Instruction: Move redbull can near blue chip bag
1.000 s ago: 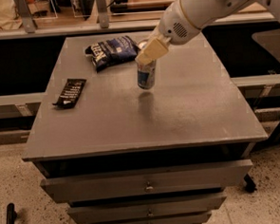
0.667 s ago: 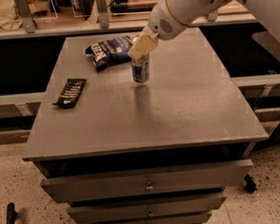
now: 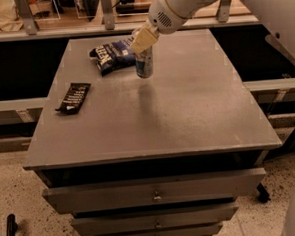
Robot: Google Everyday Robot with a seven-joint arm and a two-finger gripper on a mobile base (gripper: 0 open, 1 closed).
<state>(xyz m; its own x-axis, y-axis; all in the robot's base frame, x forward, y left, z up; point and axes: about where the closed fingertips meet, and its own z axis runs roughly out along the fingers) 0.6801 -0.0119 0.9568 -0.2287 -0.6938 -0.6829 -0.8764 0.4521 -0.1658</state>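
Pincer [image 3: 143, 39]: clenched on top of redbull can [image 3: 144, 66]
Can position: stood upright, just right of blue chip bag [image 3: 112, 54]
Surface [image 3: 187, 117]: black packet [image 3: 73, 97] lay near left edge

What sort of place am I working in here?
Probably a lab or workshop: a grey drawer cabinet on wheels, a speckled hard floor, a metal frame behind. The gripper holds the redbull can upright beside the blue chip bag.
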